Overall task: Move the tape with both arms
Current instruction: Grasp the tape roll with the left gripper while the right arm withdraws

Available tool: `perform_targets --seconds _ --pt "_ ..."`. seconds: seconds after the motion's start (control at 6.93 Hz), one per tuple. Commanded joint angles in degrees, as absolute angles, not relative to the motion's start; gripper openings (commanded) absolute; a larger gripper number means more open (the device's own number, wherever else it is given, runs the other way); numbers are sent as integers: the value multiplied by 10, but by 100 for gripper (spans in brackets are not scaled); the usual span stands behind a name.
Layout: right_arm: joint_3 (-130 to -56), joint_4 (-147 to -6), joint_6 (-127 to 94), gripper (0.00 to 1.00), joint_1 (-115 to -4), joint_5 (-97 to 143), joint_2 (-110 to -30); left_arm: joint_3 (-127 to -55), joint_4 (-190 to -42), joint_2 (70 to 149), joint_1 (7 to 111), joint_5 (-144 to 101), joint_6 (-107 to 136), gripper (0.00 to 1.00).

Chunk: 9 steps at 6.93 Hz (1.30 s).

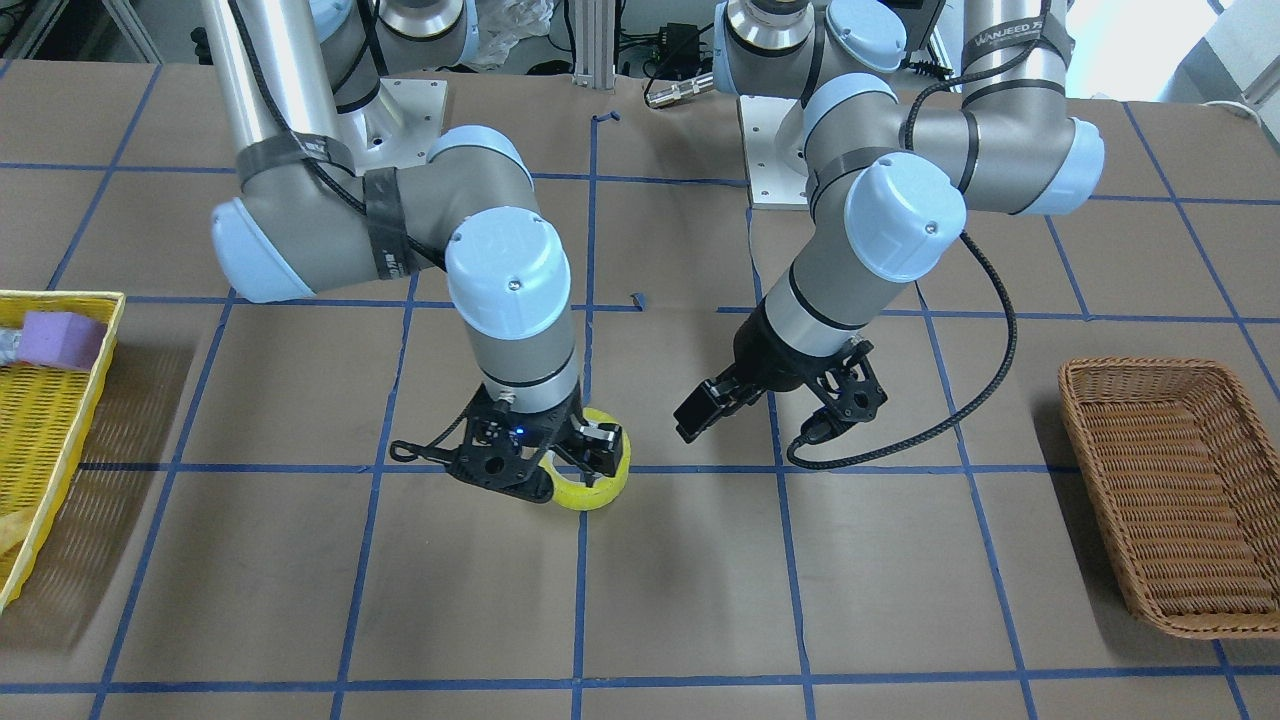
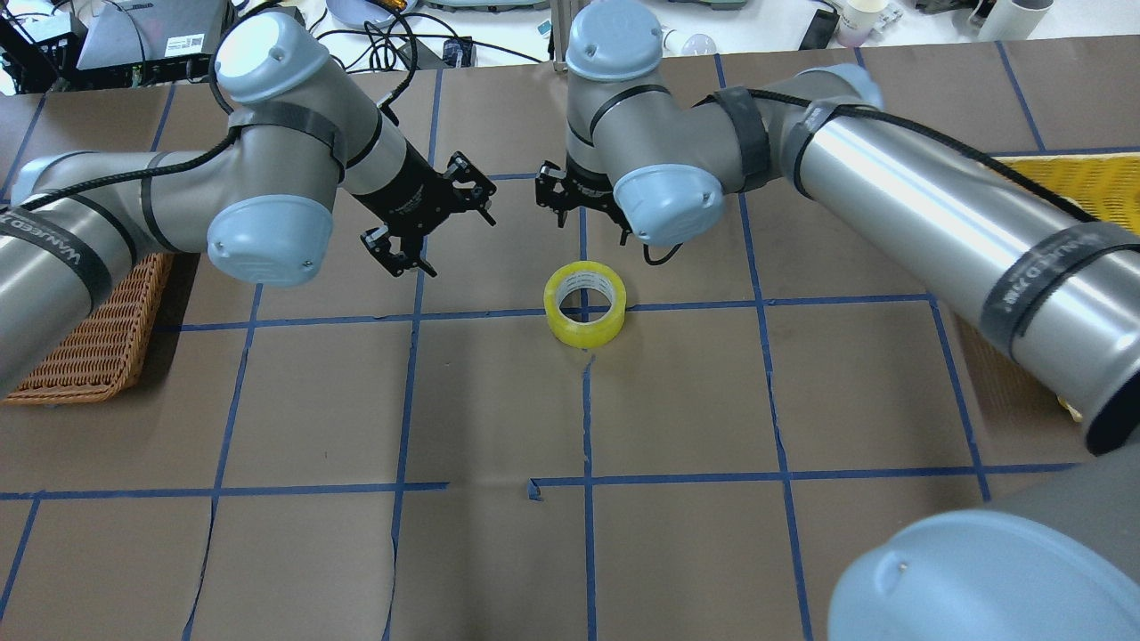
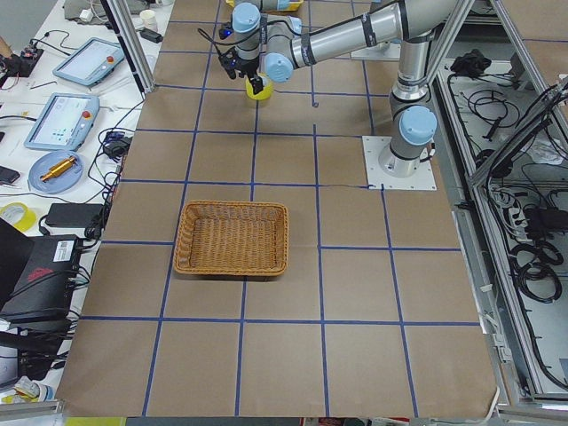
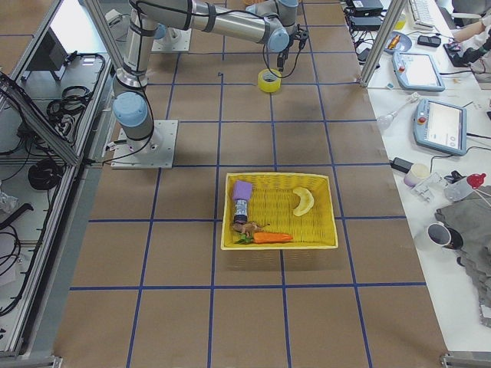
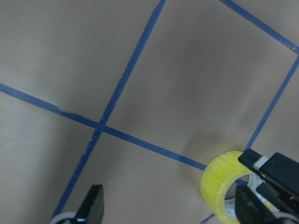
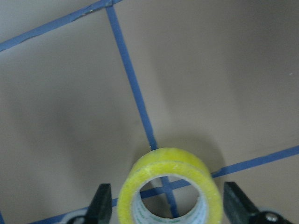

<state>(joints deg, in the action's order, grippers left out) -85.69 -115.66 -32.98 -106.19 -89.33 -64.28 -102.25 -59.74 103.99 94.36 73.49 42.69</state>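
Front-facing view: the right gripper (image 1: 572, 462) is hovering with its jaws spread wide over the tape (image 1: 606, 492), which is lying flat on the table (image 1: 700, 600).

Overhead view: the left gripper (image 2: 401, 255), spread and empty, is hanging at the roll's 10 o'clock.

Right wrist view: the roll is sitting between the fingers (image 6: 100, 205), toward 6 o'clock. A finger coming down on the glossy rim could be skidding or tipping the roll. The two grippers being so close is also risking a clash.

Yellow tape (image 2: 570, 326) on brown table (image 2: 499, 401) w/ blue grid lines (image 2: 695, 303).
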Motion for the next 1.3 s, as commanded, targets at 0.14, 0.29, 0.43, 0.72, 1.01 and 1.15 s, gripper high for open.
perform_targets --seconds 0.14,0.29,0.43,0.72,1.01,1.15 --pt "-860 -1016 -124 100 -972 -919 -750 -1045 -524 1080 993 722 533 100" --pt "-860 -934 -106 100 -964 -920 -787 -1045 -524 1098 1012 739 540 100" --pt "-860 -882 -29 100 -962 -921 -815 -1043 -520 1120 1029 753 545 100" --pt "-865 -887 11 100 -964 -921 -816 -1040 -488 1163 1053 751 609 100" --pt "-866 -885 18 100 -919 -912 -816 -1038 -479 1186 1058 751 608 8" --pt "-865 -886 12 100 -893 -910 -817 -1037 -479 1187 1058 751 608 0"
